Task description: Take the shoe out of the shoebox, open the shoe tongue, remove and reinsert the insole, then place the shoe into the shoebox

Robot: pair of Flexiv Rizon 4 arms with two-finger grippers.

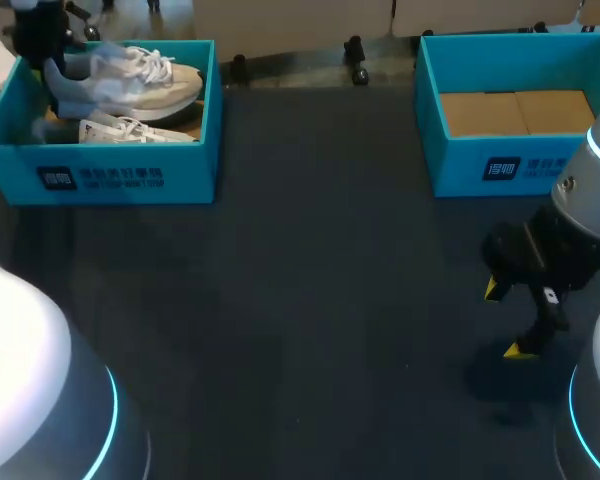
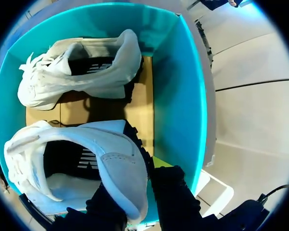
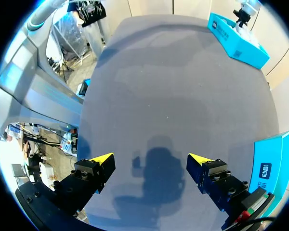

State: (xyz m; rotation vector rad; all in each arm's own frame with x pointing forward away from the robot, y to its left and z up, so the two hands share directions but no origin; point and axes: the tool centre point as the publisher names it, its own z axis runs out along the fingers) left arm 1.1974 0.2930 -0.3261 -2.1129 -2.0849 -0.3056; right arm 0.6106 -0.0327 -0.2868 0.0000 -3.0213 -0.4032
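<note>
A white sneaker [image 1: 130, 80] hangs tilted over the left teal shoebox [image 1: 130, 175], its heel towards my left arm at the far left. My left gripper [image 1: 45, 60] is shut on that heel. In the left wrist view the black fingers [image 2: 171, 192] pinch the heel collar of this sneaker [image 2: 77, 168] from both sides. A second white sneaker [image 2: 77, 72] stands upright on the cardboard floor of the box [image 2: 178, 96] beyond it, seen too in the head view [image 1: 130, 130]. My right gripper [image 1: 507, 320] hovers open over the bare table at the right, with nothing between its fingers [image 3: 151, 158].
Another teal shoebox [image 1: 500, 165] stands at the far right with only its cardboard floor showing; its corner [image 3: 269, 168] is beside my right gripper. The dark table top [image 1: 320, 300] stretches between the two boxes. The left shoebox [image 3: 236, 38] shows far ahead of my right gripper.
</note>
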